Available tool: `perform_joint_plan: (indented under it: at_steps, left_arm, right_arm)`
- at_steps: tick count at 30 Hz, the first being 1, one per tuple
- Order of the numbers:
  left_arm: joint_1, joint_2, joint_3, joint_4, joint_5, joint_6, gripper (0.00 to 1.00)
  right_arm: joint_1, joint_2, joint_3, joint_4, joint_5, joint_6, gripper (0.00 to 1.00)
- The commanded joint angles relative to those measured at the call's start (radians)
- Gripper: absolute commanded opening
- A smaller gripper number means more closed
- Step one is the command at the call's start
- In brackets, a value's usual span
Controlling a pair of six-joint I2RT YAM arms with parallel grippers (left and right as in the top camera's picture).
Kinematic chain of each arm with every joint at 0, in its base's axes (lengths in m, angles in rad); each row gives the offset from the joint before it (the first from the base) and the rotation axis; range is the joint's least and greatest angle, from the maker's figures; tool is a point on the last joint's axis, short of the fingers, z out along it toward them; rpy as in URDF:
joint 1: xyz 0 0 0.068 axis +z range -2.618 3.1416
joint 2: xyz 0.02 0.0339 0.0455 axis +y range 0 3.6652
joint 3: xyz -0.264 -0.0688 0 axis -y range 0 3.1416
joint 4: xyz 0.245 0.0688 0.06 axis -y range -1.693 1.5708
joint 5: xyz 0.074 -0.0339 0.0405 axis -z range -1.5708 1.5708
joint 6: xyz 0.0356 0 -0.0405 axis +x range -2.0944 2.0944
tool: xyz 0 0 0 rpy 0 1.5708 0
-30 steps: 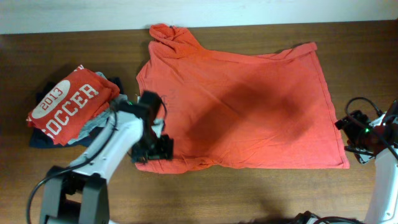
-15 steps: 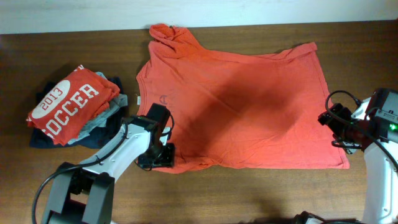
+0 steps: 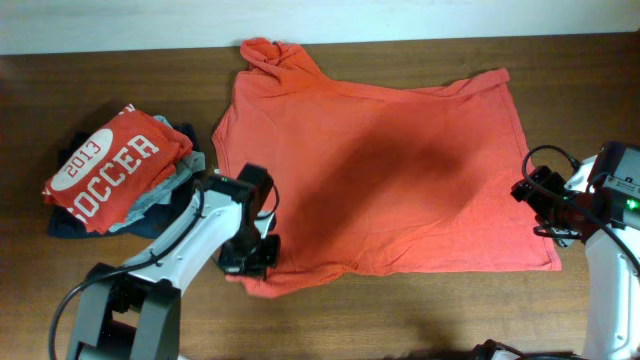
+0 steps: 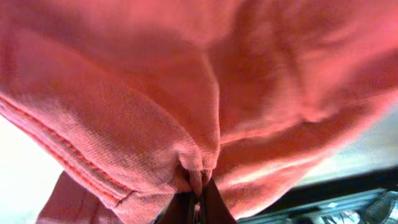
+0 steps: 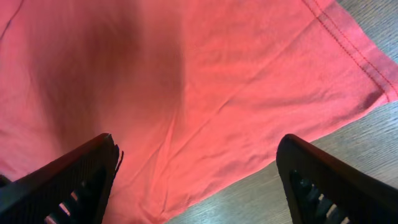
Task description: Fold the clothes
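Your left claw (image 3: pixel 250 262) is clamped on a fold of the orange-red short-sleeved T-shirt (image 3: pixel 390 170); your right claw (image 3: pixel 533 198) hangs wide open over its far edge.

Orange-red T-shirt (image 4: pixel 155 93) fold, apparently in pincer (image 4: pixel 198 200)

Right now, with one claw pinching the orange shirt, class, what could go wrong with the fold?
The left claw holds only a thin pinch of the shirt; it could slip free on lifting. The right claw is open, gripping nothing, so a one-sided pull may bunch the cloth. The left arm could knock the folded pile.
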Motion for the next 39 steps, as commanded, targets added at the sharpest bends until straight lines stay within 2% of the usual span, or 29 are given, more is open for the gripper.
perform_joint_plan:
  at_steps: [1, 7, 11, 12, 13, 14, 16, 20, 27, 30, 36, 39]
  left_arm:
    - [-0.003, -0.006, 0.108, 0.001, 0.027, 0.066, 0.01]
    - [-0.003, 0.008, 0.13, 0.139, -0.196, 0.069, 0.01]
    - [-0.003, 0.062, 0.13, 0.184, -0.251, 0.069, 0.04]
    - [-0.003, 0.076, 0.13, 0.187, -0.251, 0.069, 0.09]
    - [-0.003, 0.093, 0.13, 0.188, -0.25, 0.068, 0.23]
    - [-0.003, 0.106, 0.13, 0.187, -0.25, 0.068, 0.44]
    - [-0.003, 0.12, 0.13, 0.171, -0.249, 0.068, 0.61]
    - [-0.003, 0.114, 0.155, 0.09, -0.242, 0.064, 0.7]
    - [-0.014, 0.027, 0.212, -0.039, -0.232, 0.082, 0.69]
    - [-0.062, 0.02, 0.205, -0.031, -0.231, 0.125, 0.55]
    - [-0.179, 0.02, 0.118, 0.033, -0.228, 0.151, 0.55]
    - [-0.217, 0.02, 0.066, 0.087, -0.232, 0.15, 0.6]
  right_arm:
    - [0.007, 0.004, 0.008, 0.006, 0.006, -0.013, 0.83]
    - [0.008, 0.004, 0.008, 0.003, 0.005, -0.013, 0.83]
    - [0.008, 0.004, 0.008, 0.002, 0.005, -0.013, 0.83]
    - [0.007, 0.004, 0.008, 0.0, 0.005, -0.013, 0.83]
    - [0.008, 0.004, 0.008, -0.001, 0.005, -0.013, 0.83]
    - [0.008, 0.004, 0.008, -0.001, 0.005, -0.014, 0.83]
    - [0.008, 0.004, 0.008, -0.002, 0.005, -0.013, 0.83]
    - [0.008, 0.004, 0.008, -0.001, 0.005, -0.013, 0.83]
    - [0.007, 0.004, 0.008, 0.0, 0.005, -0.014, 0.82]
    - [0.007, 0.004, 0.008, 0.001, 0.005, -0.014, 0.83]
    - [0.007, 0.004, 0.008, 0.004, 0.006, -0.014, 0.83]
    - [0.007, 0.004, 0.008, 0.004, 0.006, -0.014, 0.83]
